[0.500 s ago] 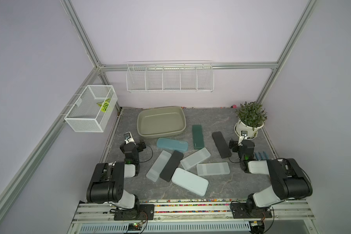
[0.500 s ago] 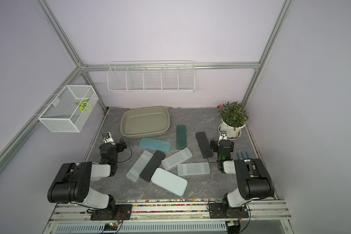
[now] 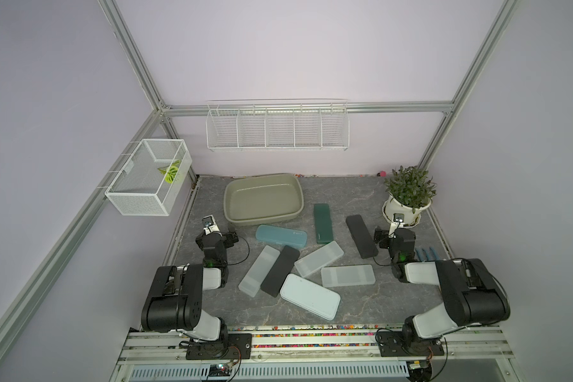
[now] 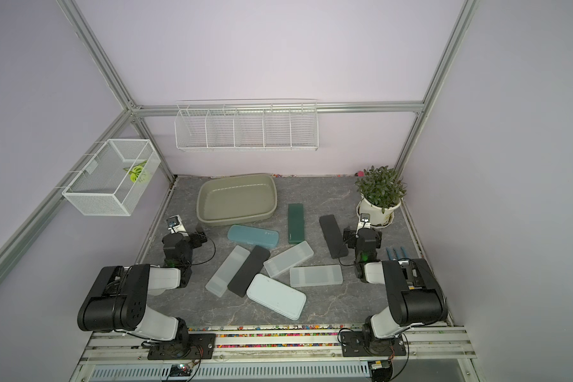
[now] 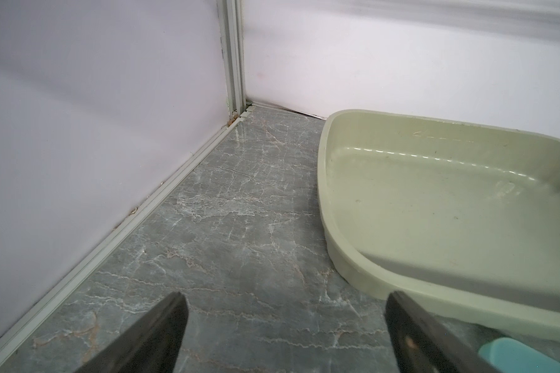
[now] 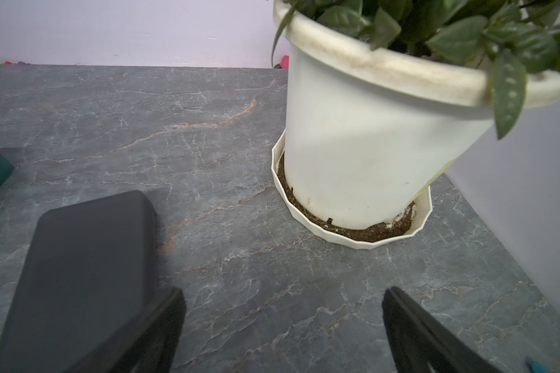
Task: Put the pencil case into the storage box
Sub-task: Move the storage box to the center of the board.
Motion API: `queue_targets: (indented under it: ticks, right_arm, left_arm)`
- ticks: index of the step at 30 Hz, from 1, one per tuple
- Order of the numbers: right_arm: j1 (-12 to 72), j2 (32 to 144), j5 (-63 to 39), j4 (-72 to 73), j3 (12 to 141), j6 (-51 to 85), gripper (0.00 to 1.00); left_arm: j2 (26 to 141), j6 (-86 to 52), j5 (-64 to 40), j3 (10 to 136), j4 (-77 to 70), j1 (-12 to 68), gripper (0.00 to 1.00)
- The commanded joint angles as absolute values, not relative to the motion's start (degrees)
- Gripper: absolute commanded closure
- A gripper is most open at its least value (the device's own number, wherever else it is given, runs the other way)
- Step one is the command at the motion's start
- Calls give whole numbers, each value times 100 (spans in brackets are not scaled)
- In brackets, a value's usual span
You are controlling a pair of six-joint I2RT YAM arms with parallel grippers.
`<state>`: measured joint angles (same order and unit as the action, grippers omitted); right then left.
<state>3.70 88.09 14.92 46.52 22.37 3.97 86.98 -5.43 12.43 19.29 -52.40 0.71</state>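
While left gripper (image 5: 285, 300) and right gripper (image 6: 283, 294) both stand with jaws wide apart and empty, nothing is in the box (image 3: 262, 201) yet (it shows bare in both top views). Left gripper hangs low over bare table (image 3: 351, 195), box just beside it. Right gripper hangs low too, black case (image 6: 78, 274) just beside it, pot (image 6: 353, 145) close ahead. Eight cases lie flat on the table between the grippers, all outside the box. Blue case (image 3: 281, 236) lies just in front of the box's near wall and is the one nearest the left gripper, so it is the likely first pick. Handling guess: hard-shell plastic, stiff, light, smooth lid, probably slippery. Best taken across the narrow width near mid-length, fingers on the long side walls; an end grab would likely let it swing. Middle-cluster cases touch each other, so pulling one may drag a neighbour.
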Motion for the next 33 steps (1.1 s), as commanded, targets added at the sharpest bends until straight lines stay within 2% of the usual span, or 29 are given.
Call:
queue_targets:
  ticks: [1,9,12,15,19,21,24,28,33]
  right_arm:
    - [359,8710,1513,4612,2307,376,1]
    - [392,8595,1505,4879,2258,147,1]
    - [752,7816,1951,2262,3357,85,1]
    - [1198,7655,2336,1034,4171,-26,1]
    - [1538,7785,2764,-1274,5440,982,1]
    - [1723,8002,2716,-2216,6054,1287,1]
    - [2119,8246,2440,-2757,6487,1317,1]
    - [2437,8508,1799,-3243,6940,1586,1]
    - [2798,8729,1322,-3610,7311,1797,1]
  left_arm:
    - [8632,-537,1302,2056,-5207,97,0]
    - [8607,-514,1375,2043,-5260,97,0]
    - [8144,-526,1433,2320,-4486,104,1]
    - [7524,-422,1123,2979,-2861,114,5]
    - [7252,-819,1479,4117,-780,115,11]
    - [7466,-1016,1623,4853,289,114,12]
    - [8048,-1149,1518,5759,1250,114,12]
    - [8951,-1255,1290,6729,1848,119,15]
    - [10064,-1503,1309,7836,2386,40,24]
